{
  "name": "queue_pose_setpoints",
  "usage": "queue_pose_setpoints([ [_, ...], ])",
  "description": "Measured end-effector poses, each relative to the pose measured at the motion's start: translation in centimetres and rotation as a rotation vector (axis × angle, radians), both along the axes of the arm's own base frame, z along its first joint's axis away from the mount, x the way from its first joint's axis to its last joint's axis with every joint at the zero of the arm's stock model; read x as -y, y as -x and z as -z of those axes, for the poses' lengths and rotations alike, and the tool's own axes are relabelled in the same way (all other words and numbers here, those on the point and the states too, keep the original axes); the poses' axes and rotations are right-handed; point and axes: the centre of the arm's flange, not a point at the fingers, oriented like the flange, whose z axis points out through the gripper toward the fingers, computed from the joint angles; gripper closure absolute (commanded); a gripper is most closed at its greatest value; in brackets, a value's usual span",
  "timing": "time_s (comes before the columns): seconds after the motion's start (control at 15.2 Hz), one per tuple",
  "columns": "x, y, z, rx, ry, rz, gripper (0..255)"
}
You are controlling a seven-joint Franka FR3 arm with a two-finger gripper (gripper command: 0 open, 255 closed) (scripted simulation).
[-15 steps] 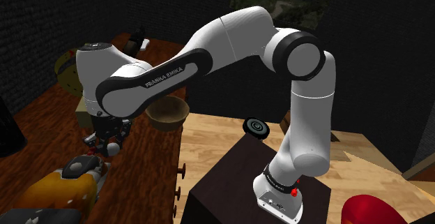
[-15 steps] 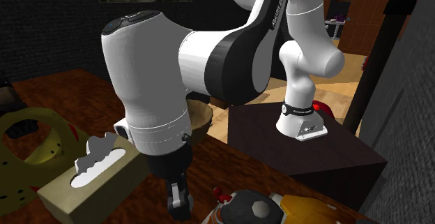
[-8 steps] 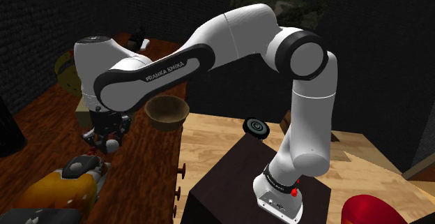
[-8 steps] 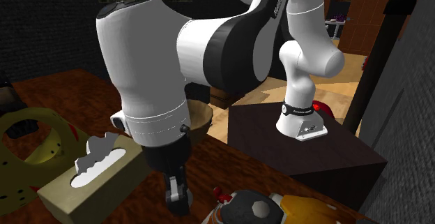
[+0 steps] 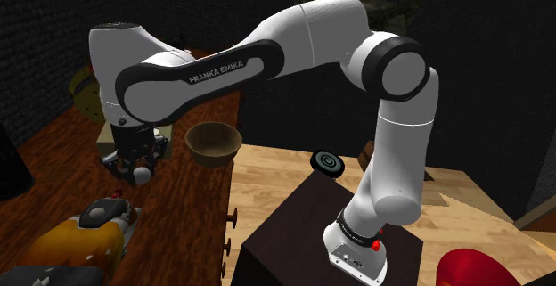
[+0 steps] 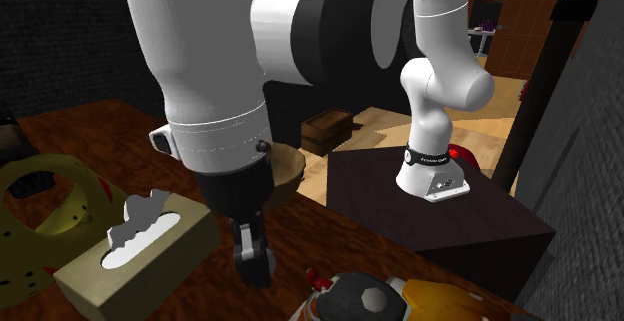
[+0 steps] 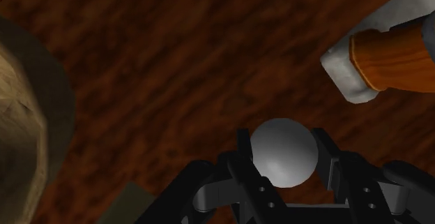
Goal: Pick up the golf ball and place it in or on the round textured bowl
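A small white golf ball [image 7: 283, 152] sits clasped between my two black fingers, and my gripper [image 7: 284, 157] is shut on it. In the shoulder view the gripper [image 5: 139, 170] hangs above the dark wooden table with the ball [image 5: 142, 175] at its tip, lifted off the surface. The round brown bowl [image 5: 213, 143] stands on the table toward the shoulder view's right of the gripper, a short way off. In the second exterior view the gripper [image 6: 256, 266] hangs in front of the bowl [image 6: 288, 163], most of which the arm hides.
A tan tissue box [image 6: 135, 251] lies close beside the gripper. An orange and white toy [image 5: 98, 231] sits at the table's near end. A yellow-green ring-shaped object [image 6: 40, 209] lies beyond the tissue box. My dark stand [image 5: 307, 240] is at the lower right.
The arm has risen and shifted toward the shoulder view's left, lifting the gripper and the ball higher off the table. The fingers stay closed on the ball.
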Motion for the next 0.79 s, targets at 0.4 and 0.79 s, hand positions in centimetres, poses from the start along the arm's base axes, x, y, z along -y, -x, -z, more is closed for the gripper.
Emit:
queue_pose_setpoints([
  [0.4, 0.0, -0.1, -3.1, 0.000, 0.000, 0.000, 255],
  [0.79, 0.0, 0.0, -6.3, 0.000, 0.000, 0.000, 255],
])
